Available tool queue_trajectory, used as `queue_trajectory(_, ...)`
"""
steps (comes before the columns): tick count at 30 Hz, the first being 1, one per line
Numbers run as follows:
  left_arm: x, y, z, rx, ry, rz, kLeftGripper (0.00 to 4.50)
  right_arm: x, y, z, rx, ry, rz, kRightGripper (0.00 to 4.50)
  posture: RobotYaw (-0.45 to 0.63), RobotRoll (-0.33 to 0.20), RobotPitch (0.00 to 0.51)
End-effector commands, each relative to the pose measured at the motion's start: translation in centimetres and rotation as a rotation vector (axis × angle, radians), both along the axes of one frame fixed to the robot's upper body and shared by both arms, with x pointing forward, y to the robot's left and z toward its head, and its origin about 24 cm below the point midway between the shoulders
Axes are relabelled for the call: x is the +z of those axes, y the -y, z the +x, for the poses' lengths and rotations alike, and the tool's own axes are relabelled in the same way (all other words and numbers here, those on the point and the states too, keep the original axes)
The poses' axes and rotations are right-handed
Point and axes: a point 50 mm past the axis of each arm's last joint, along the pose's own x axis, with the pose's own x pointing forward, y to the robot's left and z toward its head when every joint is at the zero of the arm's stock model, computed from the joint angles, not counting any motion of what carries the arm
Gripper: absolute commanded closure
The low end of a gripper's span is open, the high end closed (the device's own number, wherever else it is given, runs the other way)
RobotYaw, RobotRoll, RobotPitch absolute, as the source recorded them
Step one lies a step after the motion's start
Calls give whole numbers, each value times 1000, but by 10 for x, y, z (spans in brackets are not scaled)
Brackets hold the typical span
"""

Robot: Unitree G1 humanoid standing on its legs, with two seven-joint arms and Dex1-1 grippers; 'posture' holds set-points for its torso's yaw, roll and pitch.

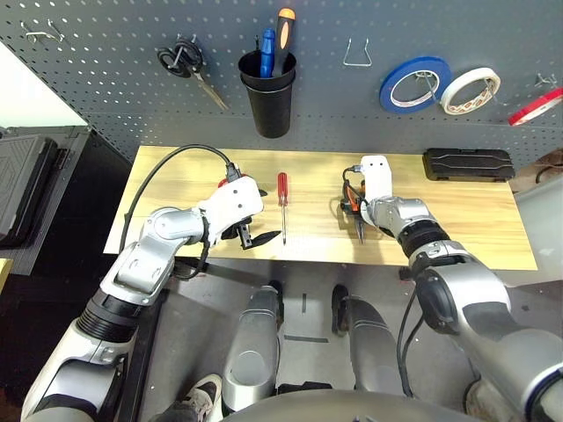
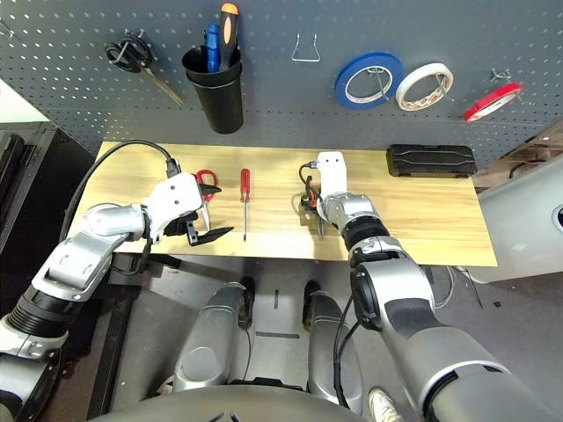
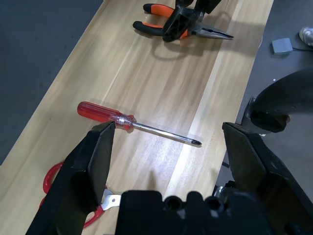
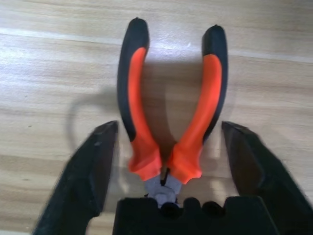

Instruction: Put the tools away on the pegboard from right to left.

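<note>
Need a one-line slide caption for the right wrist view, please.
Right gripper open astride the orange-and-black pliers lying on the wooden table, fingers flanking both handles.

Glossy silver forearms (image 1: pixel 141 264) end in white wrist housings (image 1: pixel 233 204) with black two-fingered grippers (image 1: pixel 244 234); black cables (image 1: pixel 154 171) loop from each wrist.

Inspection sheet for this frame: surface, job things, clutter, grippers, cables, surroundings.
Surface: wooden table, flat against the pegboard.
Job's things: red tape ring hung on the pegboard; pliers, screwdriver and red-handled scissors lie on the table.
Clutter: black case on the table; black cup, black-handled scissors, blue tape, white tape on the pegboard.
Grippers: right gripper open, astride the pliers; left gripper open above the screwdriver.
Cables: black cable on the left arm.
Surroundings: dark floor.
</note>
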Motion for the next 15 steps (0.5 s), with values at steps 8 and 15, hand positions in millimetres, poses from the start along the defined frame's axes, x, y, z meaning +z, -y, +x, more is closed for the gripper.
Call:
queue_trajectory(8,-8,0,0,-23,-8,34,0,-13,6,-8,-6,-25,-6,1867,334,0,318)
queue_trajectory(15,7,-2,-1,-20,51,-96,0,12,21,1,119,171,-56,1867,337,0,301)
